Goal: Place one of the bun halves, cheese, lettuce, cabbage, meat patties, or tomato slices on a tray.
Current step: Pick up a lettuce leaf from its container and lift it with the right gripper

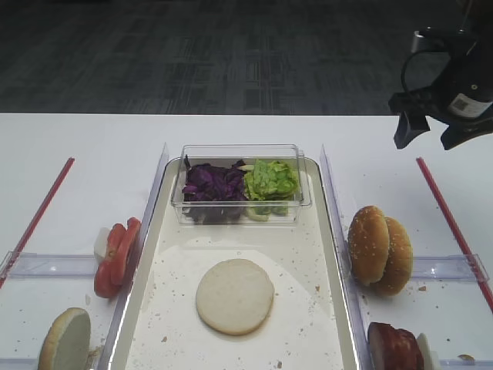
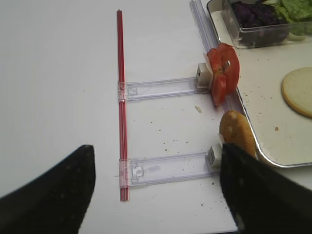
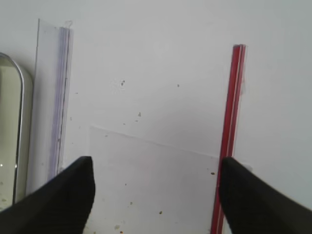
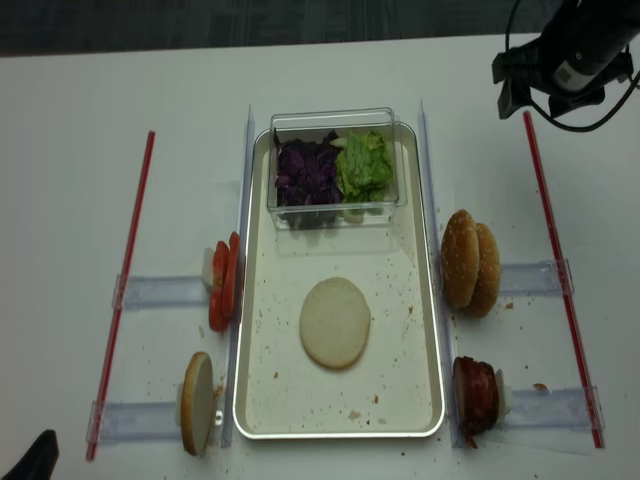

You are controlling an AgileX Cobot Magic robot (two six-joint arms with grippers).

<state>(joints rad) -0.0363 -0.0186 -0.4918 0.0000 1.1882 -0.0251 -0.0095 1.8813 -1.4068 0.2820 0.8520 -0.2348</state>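
Note:
A pale bun half (image 1: 234, 296) lies flat, cut face up, on the cream tray (image 1: 308, 247). Two more bun halves (image 1: 379, 249) stand on edge right of the tray, and another (image 1: 65, 339) stands at its front left. Tomato slices (image 1: 117, 256) stand on edge by the tray's left rim. Meat patties (image 1: 394, 347) sit at the front right. Purple cabbage (image 1: 213, 185) and green lettuce (image 1: 271, 179) fill a clear box. No cheese shows. My right gripper (image 1: 430, 140) hangs open and empty over the far right of the table. The left gripper (image 2: 157, 148) is open above the table left of the tray.
The clear box (image 1: 240, 202) sits at the tray's far end. Red strips (image 1: 451, 220) (image 1: 38, 220) run down both sides of the table. Clear plastic rails (image 1: 54, 264) (image 1: 451, 267) and upright clear dividers (image 1: 331, 193) flank the tray. The table's far edge lies behind the box.

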